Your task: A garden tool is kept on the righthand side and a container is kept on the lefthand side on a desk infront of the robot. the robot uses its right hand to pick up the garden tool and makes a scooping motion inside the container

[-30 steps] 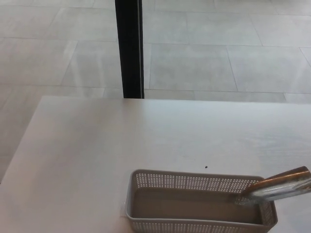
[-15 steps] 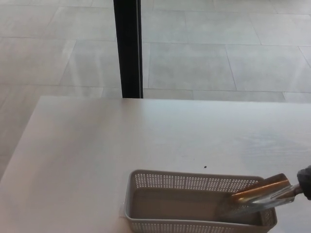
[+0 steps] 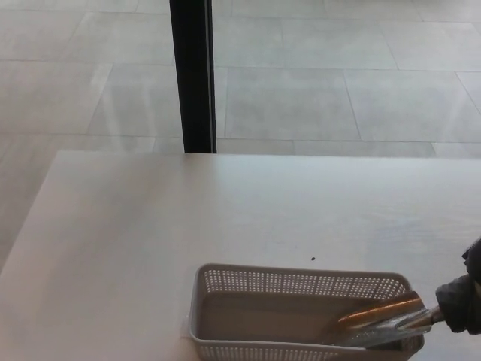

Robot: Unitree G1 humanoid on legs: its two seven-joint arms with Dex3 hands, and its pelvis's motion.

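Basket: you have a grey perforated plastic basket (image 3: 301, 312) sitting low on the pale bench (image 3: 150, 226), its near wall cut by the bottom edge of your view.
Trowel: you see a garden trowel (image 3: 379, 322) with a shiny metal blade and a coppery upper edge lying tilted inside the right end of the basket, blade tip pointing left and down toward the basket floor, its shank crossing over the basket's right wall.
Right hand: your right hand (image 3: 462, 301) shows only partly, just right of the basket at the picture's edge; it is clamped on the trowel's handle end, which its black fingers hide.
Left hand: you cannot see it anywhere.
Speck: a small dark speck (image 3: 313, 260) lies on the bench just behind the basket's far wall.
Post: a black upright post (image 3: 192, 75) stands beyond the bench's far edge, behind and left of the basket.
Floor: grey tiled floor (image 3: 338, 75) fills the view behind the bench.
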